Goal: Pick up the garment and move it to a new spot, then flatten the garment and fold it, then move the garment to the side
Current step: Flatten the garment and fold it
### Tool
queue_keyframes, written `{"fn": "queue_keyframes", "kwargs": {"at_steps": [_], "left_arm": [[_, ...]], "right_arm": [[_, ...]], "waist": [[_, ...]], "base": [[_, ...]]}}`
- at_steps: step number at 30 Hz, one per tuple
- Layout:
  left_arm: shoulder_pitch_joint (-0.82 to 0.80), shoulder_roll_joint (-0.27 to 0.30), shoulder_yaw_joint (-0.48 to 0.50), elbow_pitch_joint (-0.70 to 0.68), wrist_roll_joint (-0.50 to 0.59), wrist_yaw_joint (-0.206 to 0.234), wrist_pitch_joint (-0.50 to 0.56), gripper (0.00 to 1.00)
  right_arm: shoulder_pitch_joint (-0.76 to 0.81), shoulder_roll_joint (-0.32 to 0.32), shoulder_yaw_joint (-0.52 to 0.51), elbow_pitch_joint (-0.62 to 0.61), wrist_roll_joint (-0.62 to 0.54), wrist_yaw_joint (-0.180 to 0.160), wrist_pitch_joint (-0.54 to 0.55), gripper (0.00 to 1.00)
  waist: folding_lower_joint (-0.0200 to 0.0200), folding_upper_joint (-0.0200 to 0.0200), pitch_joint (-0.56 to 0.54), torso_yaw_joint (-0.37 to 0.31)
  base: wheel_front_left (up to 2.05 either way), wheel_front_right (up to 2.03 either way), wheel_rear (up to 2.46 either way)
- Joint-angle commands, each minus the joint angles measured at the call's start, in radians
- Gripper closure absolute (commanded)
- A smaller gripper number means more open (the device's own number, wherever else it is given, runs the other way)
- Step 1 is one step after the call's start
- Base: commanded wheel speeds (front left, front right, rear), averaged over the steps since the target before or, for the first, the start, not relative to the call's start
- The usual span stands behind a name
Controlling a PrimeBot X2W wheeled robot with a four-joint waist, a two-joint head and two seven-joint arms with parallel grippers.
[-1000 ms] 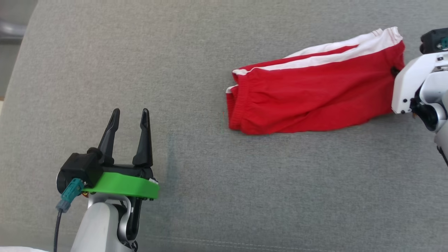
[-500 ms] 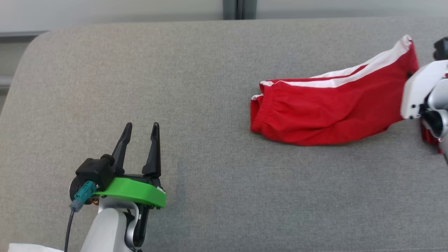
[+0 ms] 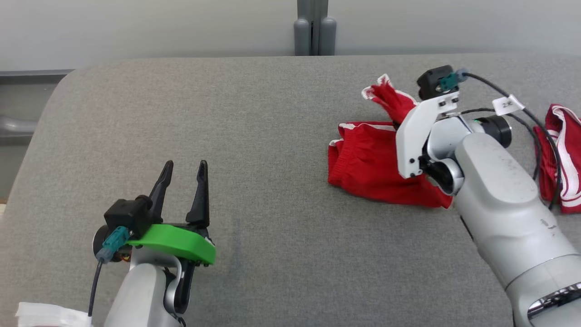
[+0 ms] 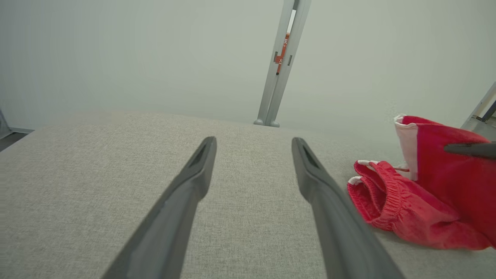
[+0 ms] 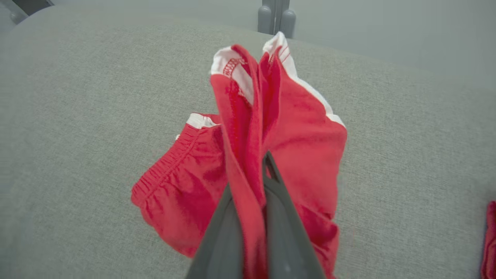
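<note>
The garment (image 3: 363, 170) is a pair of red shorts with white side stripes, lying on the grey cushioned surface (image 3: 272, 136) right of centre. Its waistband end rests on the surface. My right gripper (image 5: 266, 164) is shut on the hem end (image 5: 271, 77), holding it bunched up above the rest of the cloth. In the head view that raised bunch (image 3: 388, 97) sticks out past my right wrist (image 3: 426, 131). My left gripper (image 3: 184, 165) stands open and empty at the lower left, well apart from the garment (image 4: 387, 205).
Another red and white piece of cloth (image 3: 563, 154) lies at the far right edge, behind my right arm's cables. A grey post (image 3: 315, 36) stands against the wall behind the surface. Something white (image 3: 45, 313) lies at the bottom left corner.
The camera has tilted up, showing the back wall. My right arm has swung left and lifted the garment's hem end toward the waistband end. The left gripper has kept its place.
</note>
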Motion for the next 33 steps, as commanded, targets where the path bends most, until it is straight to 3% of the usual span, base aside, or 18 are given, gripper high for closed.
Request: {"fn": "queue_keyframes", "kwargs": {"at_steps": [1, 4, 5, 6, 11, 16, 20, 26, 27, 29, 33], "left_arm": [[-0.022, 0.003, -0.002, 0.007, 0.009, -0.002, 0.000, 0.00], [-0.041, 0.003, -0.007, 0.021, 0.005, -0.002, 0.000, 0.00], [-0.048, 0.003, -0.010, 0.023, 0.003, -0.002, 0.000, 0.00], [-0.053, 0.003, -0.012, 0.026, 0.001, -0.002, 0.000, 0.00], [-0.065, 0.003, -0.017, 0.030, -0.004, -0.002, 0.000, 0.00], [-0.047, 0.003, -0.007, 0.033, 0.001, -0.002, 0.000, 0.00], [-0.024, 0.003, 0.011, 0.024, 0.008, 0.000, 0.000, 0.00], [-0.002, 0.003, 0.032, 0.015, 0.024, -0.001, 0.000, 0.00], [-0.002, 0.003, 0.032, 0.012, 0.023, -0.001, 0.000, 0.00], [-0.004, 0.003, 0.029, 0.007, 0.021, -0.001, 0.000, 0.00], [-0.021, 0.003, 0.019, 0.003, 0.017, -0.001, 0.000, 0.00]], "right_arm": [[0.020, 0.017, 0.002, 0.011, -0.014, -0.001, 0.001, 1.00], [0.026, 0.055, 0.004, 0.043, -0.035, -0.001, 0.000, 1.00], [0.028, 0.068, 0.006, 0.054, -0.039, -0.001, -0.008, 0.76], [0.032, 0.079, 0.003, 0.064, -0.037, -0.001, -0.016, 0.00], [0.035, 0.107, -0.004, 0.060, 0.024, -0.001, -0.071, 0.00], [0.061, 0.115, -0.021, -0.044, 0.174, -0.001, -0.143, 0.00], [0.115, 0.040, -0.040, -0.148, 0.188, -0.001, -0.227, 0.00], [0.240, -0.088, -0.137, -0.244, 0.050, -0.001, -0.398, 0.00], [0.259, -0.094, -0.154, -0.243, 0.032, -0.001, -0.418, 0.19], [0.290, -0.098, -0.175, -0.230, -0.013, -0.001, -0.443, 1.00], [0.321, -0.078, -0.168, -0.180, -0.062, -0.001, -0.463, 1.00]], "waist": [[0.0000, 0.0000, -0.001, 0.020], [0.0000, 0.0000, 0.003, 0.033], [0.0000, 0.0000, 0.004, 0.037], [0.0000, 0.0000, 0.006, 0.041], [0.0000, 0.0000, 0.014, 0.043], [0.0000, 0.0000, 0.006, 0.028], [0.0000, 0.0000, -0.004, 0.003], [0.0000, 0.0000, 0.000, -0.034], [0.0000, 0.0000, 0.003, -0.036], [0.0000, 0.0000, 0.010, -0.036], [0.0000, 0.0000, 0.028, -0.026]], "base": [[0.00, 0.00, 0.00], [0.00, 0.00, 0.00], [0.00, 0.00, 0.00], [0.00, 0.00, 0.00], [0.00, 0.00, 0.00], [0.00, 0.00, 0.00], [0.00, 0.00, 0.00], [0.00, 0.00, 0.00], [0.00, 0.00, 0.00], [0.00, 0.00, 0.00], [0.00, 0.00, 0.00]]}}
